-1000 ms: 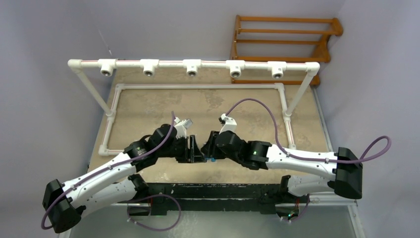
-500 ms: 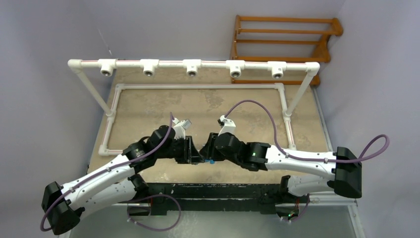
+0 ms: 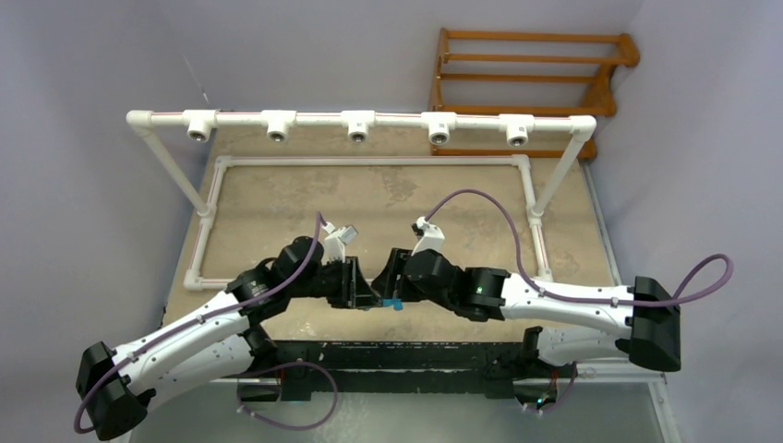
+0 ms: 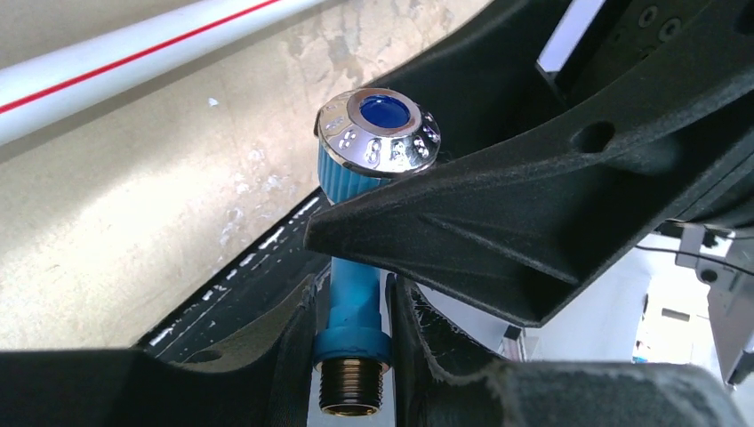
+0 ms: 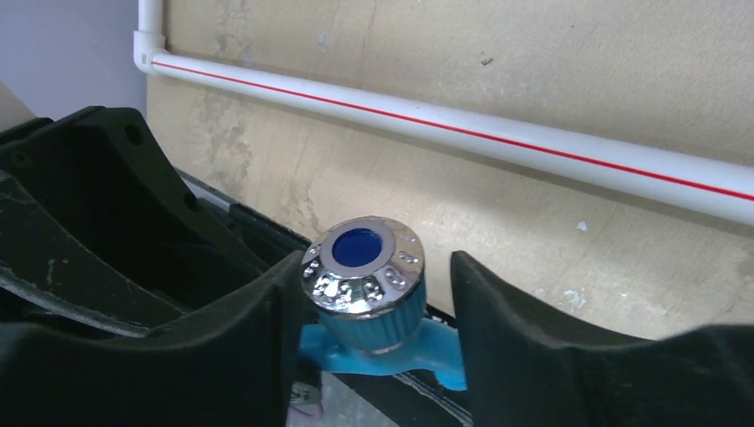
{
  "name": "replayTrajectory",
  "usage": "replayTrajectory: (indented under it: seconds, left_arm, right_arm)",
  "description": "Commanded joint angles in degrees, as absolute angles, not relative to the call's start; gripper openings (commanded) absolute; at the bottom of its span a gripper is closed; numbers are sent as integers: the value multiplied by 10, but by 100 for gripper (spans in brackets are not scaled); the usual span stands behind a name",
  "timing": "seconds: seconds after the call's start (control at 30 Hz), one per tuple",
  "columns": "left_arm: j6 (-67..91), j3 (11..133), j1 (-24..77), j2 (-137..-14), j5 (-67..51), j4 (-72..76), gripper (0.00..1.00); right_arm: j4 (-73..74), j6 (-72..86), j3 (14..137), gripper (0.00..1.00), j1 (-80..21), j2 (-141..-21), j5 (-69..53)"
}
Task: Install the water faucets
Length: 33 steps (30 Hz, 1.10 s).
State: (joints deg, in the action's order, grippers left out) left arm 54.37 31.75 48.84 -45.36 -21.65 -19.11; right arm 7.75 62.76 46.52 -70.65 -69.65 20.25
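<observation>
The blue water faucet (image 3: 392, 303) hangs between both grippers at the near middle of the table. In the left wrist view its blue body (image 4: 356, 294) stands upright with the chrome knob at the top and the brass-coloured threaded end at the bottom. My left gripper (image 4: 353, 347) (image 3: 363, 292) is shut on the body just above the thread. My right gripper (image 5: 373, 298) (image 3: 384, 284) straddles the knob (image 5: 363, 267). Its jaws are open: one finger lies against the knob and the other stands apart from it.
A raised white pipe rail (image 3: 314, 118) with several tee fittings crosses the back of the table. A flat white pipe rectangle (image 3: 369, 161) frames the tabletop. A wooden rack (image 3: 526, 74) stands behind at the right. The table's black front edge (image 3: 406, 351) lies just below the grippers.
My left gripper has shut on the faucet's body. My right gripper's jaws have spread wider around the knob. Both arms have barely shifted.
</observation>
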Motion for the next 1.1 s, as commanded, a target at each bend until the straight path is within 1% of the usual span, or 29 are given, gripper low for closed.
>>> replayTrajectory:
  seconds: [0.0,0.1,0.2,0.3,0.43,0.57,0.7,0.9,1.07]
  left_arm:
    - [532,315,490,-440,-257,-134,0]
    - [535,311,490,-437,-266,-129,0]
    - [542,303,490,-428,-271,-116,0]
    - [550,294,490,-421,-278,-97,0]
    - [562,277,490,-414,-305,-36,0]
    - [568,268,488,-400,-342,38,0]
    - [581,261,473,-396,-397,107,0]
    - [672,228,402,-408,-527,287,0]
    - [695,230,390,-411,-565,329,0]
  right_arm:
    - [91,651,449,67,-708,-654,217]
    - [104,649,437,75,-708,-617,212]
    - [109,635,425,78,-708,-562,204]
    - [104,607,405,79,-708,-493,177]
    - [91,561,377,81,-708,-391,124]
    - [82,514,374,80,-708,-332,67]
    - [89,484,386,78,-708,-311,41]
    - [74,457,403,74,-708,-315,1]
    - [26,442,404,72,-708,-319,-42]
